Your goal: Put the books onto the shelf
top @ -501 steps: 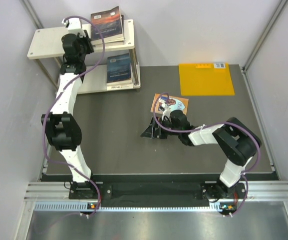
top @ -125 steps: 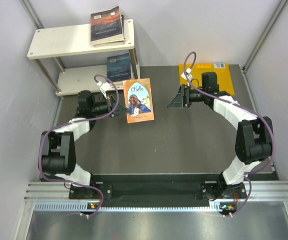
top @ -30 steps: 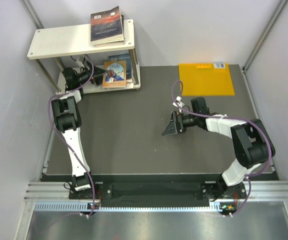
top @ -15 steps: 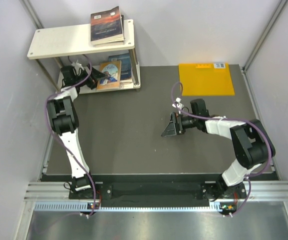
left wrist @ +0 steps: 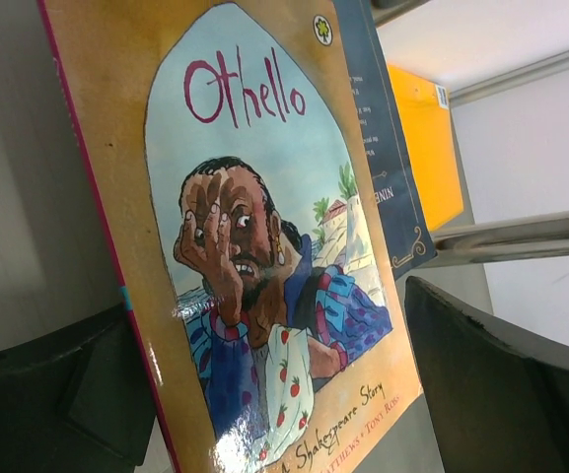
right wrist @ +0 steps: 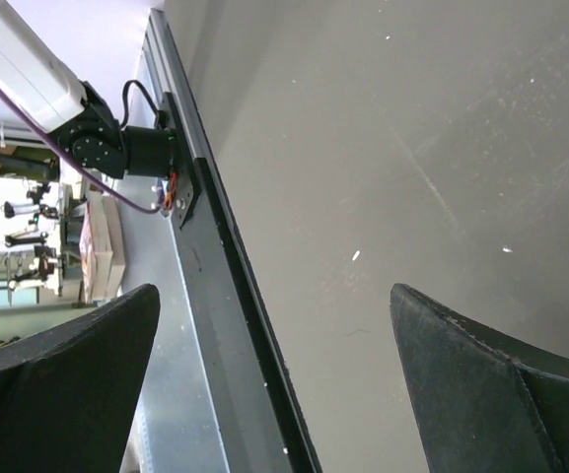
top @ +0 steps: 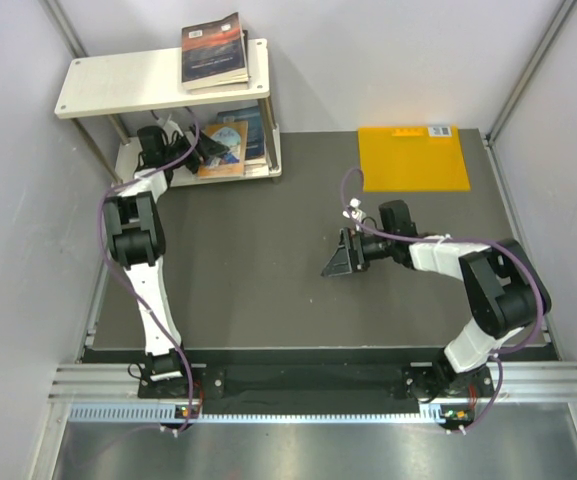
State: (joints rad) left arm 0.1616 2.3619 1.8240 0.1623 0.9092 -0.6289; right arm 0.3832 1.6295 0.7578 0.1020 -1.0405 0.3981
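The bench (top: 268,290) bears no loose book, only the orange sheet (top: 413,160) at its far side. On the shelf (top: 118,85) the orange-brown book (top: 225,148) lies askew on the lower tier, overlapping the dark blue book (top: 255,135); seconds ago it was carried above the bench. A dark stack (top: 214,48) sits on the top tier. The left hand (top: 200,152) has its jaws wide apart either side of the book's near end, apparently letting go. The right hand (top: 336,262) hovers apart and empty. Only withdrawal seems left
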